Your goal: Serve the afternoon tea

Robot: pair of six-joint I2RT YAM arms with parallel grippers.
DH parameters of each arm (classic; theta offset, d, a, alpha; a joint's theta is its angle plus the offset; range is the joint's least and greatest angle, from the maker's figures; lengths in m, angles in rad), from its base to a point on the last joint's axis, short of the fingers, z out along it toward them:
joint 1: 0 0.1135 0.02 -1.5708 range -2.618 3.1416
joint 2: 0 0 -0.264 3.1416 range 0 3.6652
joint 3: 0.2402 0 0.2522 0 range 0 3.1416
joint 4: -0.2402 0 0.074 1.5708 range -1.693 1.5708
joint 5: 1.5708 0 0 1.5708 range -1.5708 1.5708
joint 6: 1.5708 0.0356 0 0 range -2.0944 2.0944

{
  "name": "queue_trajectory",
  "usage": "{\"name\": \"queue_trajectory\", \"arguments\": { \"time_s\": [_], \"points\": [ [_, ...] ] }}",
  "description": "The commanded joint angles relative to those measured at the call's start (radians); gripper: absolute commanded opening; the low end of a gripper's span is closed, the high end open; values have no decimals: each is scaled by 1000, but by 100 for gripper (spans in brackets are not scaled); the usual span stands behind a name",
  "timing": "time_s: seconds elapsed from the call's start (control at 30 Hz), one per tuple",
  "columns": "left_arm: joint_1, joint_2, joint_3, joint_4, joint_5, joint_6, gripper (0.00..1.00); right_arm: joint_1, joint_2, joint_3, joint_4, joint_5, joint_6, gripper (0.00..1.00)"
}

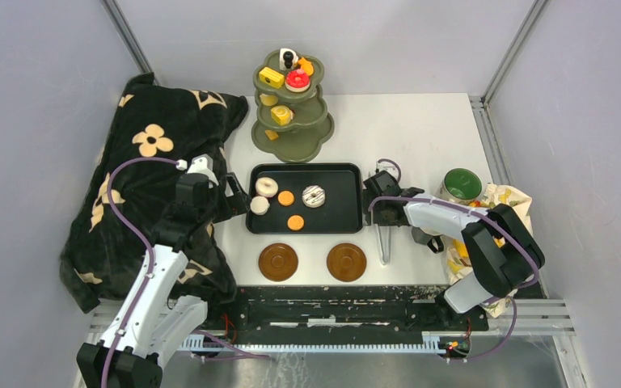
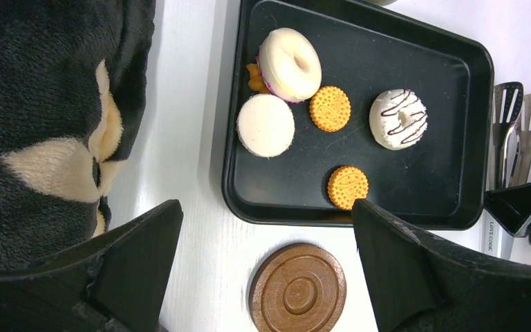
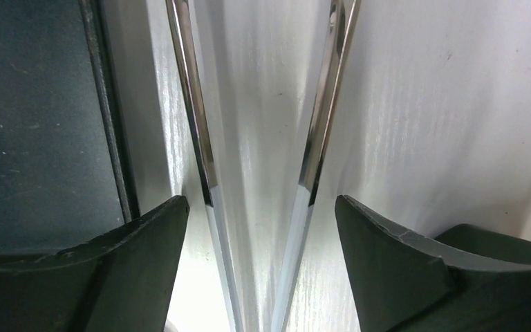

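Tongs (image 3: 197, 138) by the tray (image 3: 34, 124) edge sit within right end effector (image 3: 259, 207), spread wide like left end effector (image 2: 266, 207).

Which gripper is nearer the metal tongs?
Right. The right gripper is open directly over the tongs, a finger on each side of them. The left gripper hangs past the opposite edge of the tray, by the blanket.

The only readable wording is small dark print running lengthwise along the shiny metal tongs (image 2: 510, 149), low on their handle. It seems to read "LOVE COOK". In the left wrist view it sits at about 4 o'clock, just beyond the 3 o'clock edge of the black rectangular tray (image 2: 415, 187). The black plush blanket (image 1: 154, 178) carries cream flower and monogram-like motifs, too small to read.
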Motion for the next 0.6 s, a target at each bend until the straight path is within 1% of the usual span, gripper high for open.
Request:
{"name": "queue_trajectory", "arguments": {
  "time_s": [0.0,0.13,0.3,0.33,0.4,0.5,0.57],
  "points": [
    [-2,-7,3,35,9,-31,99,-3,-34,45,-38,22,13,85],
    [-1,-9,2,35,9,-34,99,-3,-36,26,-33,38,43,83],
    [-2,-15,5,30,10,-37,99,-2,-66,-49,69,34,76,83],
    [-2,-15,5,30,11,-35,99,-3,-66,-57,91,4,68,83],
    [-2,-11,3,31,12,-34,99,-1,-58,-69,136,-53,31,78],
    [-1,-4,5,30,11,-34,99,-1,-46,-73,141,-49,39,77],
    [-2,-7,5,30,10,-37,99,-1,-47,-71,118,-33,79,77]
  ]
}}
